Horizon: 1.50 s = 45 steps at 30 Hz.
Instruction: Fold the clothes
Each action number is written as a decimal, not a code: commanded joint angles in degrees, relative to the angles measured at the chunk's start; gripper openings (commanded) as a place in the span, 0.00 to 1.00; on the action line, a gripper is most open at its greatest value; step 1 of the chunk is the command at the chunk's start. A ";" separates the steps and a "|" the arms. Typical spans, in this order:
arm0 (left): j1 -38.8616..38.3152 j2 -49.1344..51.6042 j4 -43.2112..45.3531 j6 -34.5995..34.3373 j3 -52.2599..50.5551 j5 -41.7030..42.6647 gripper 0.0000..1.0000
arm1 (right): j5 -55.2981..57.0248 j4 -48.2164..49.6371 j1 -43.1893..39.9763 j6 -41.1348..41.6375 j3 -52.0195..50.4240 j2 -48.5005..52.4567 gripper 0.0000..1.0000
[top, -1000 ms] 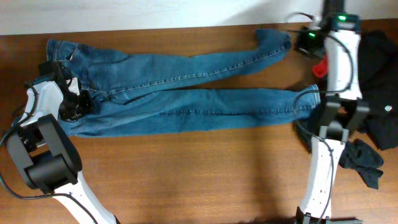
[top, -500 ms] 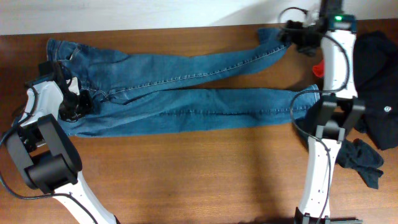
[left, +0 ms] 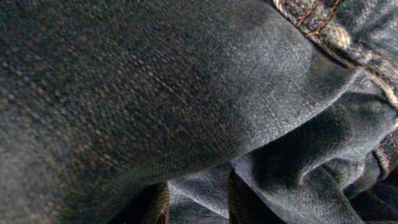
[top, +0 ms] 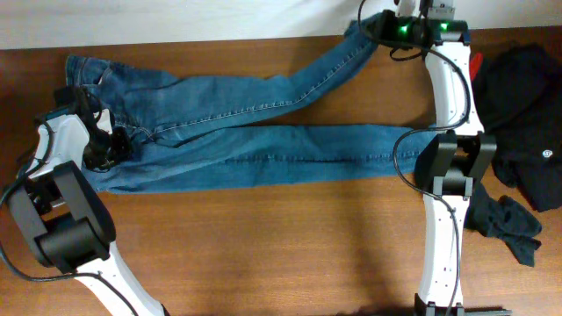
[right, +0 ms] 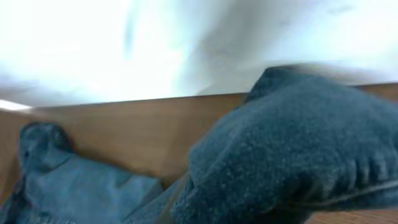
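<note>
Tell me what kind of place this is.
Probably a robotics lab workbench: two robot arms at a wooden table, jeans spread across it, dark clothes heaped at the right.

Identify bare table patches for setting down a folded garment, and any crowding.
Freest: the wide table stretch in front of the jeans, between left arm and right arm. Thin strip behind the jeans. Crowded: right edge, black clothes.

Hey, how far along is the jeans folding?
Nothing folded yet: the jeans lie full length across the table. In hand: the right end effector holds the upper leg's cuff; the left end effector sits at the waist. All folds remain.
</note>
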 commanded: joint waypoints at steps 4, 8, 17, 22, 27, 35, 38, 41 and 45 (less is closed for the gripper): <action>0.20 -1.92 0.17 0.04 -0.42 -0.39 0.31 | 33.11 -19.41 -1.97 -3.15 1.66 -0.85 0.10; 0.20 -1.92 0.55 0.04 -0.42 -0.39 0.31 | 50.27 -25.64 -3.85 0.33 1.70 -0.87 0.47; 0.20 -2.99 -1.75 0.07 -0.09 0.07 0.25 | 3.91 -28.17 -5.62 -10.99 2.01 -0.98 0.46; 0.20 -4.26 -2.19 0.04 -0.11 2.32 0.22 | 6.01 -29.20 -1.46 -11.98 2.01 -0.98 0.42; -1.22 -4.26 4.96 5.53 -0.11 15.87 0.23 | 12.96 -27.85 3.74 -13.92 2.67 -1.01 0.43; 2.21 -4.02 0.48 -3.13 -0.50 -5.84 0.12 | 19.85 -27.96 2.45 -11.28 6.73 -4.61 0.04; 6.54 -3.43 -1.49 -7.61 -0.55 -5.38 0.07 | 20.63 -27.91 0.63 -10.43 7.65 -5.33 0.04; 9.75 -2.71 -3.87 -7.74 -0.55 -5.40 0.06 | 23.96 -28.13 -1.31 -9.68 7.41 -5.31 0.04; 11.47 -2.23 -5.18 -7.85 -0.70 -5.42 0.06 | 28.79 -28.39 -3.37 -3.98 7.39 -5.31 0.56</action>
